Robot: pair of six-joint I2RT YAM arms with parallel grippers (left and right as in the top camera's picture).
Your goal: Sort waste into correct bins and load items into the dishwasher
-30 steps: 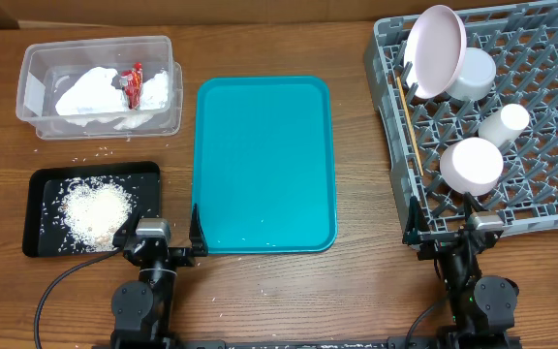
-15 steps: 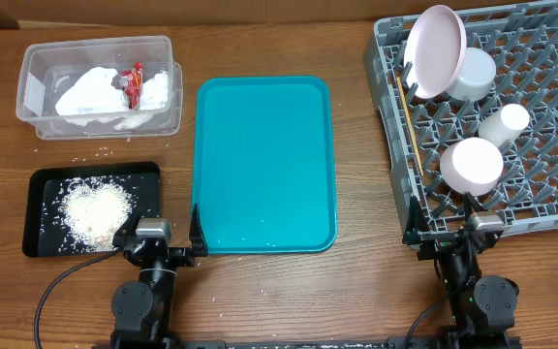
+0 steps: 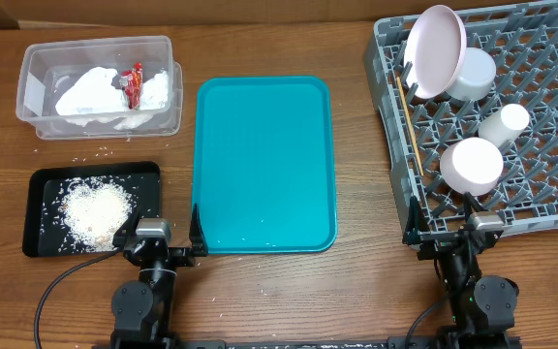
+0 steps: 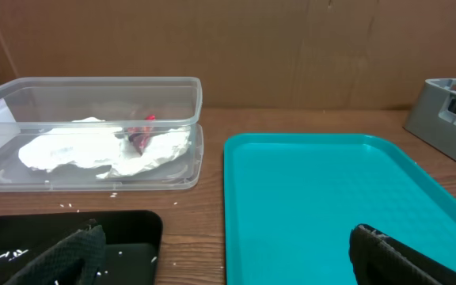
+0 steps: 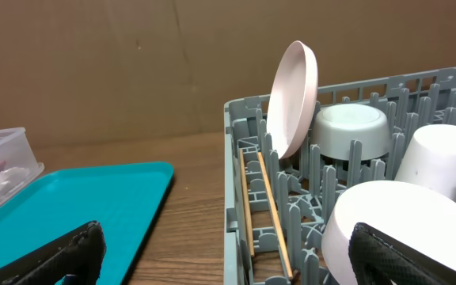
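Left hand (image 3: 159, 233) and right hand (image 3: 458, 233) sat spread, empty, at the near edge of the counter (image 3: 356, 291). Crumpled white napkin (image 3: 90, 94) and red sauce packet (image 3: 134, 85) lay in the clear plastic tub (image 3: 31, 60); rice (image 3: 95, 208) in the black tray (image 3: 39, 180). Stray grains (image 3: 100, 153) beside the tub probably needed a low, slow sweep.

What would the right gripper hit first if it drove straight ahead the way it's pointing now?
Most likely the large white bowl in the grey dish rack, directly ahead of the open right gripper's right finger; the chopsticks lie just left of it.
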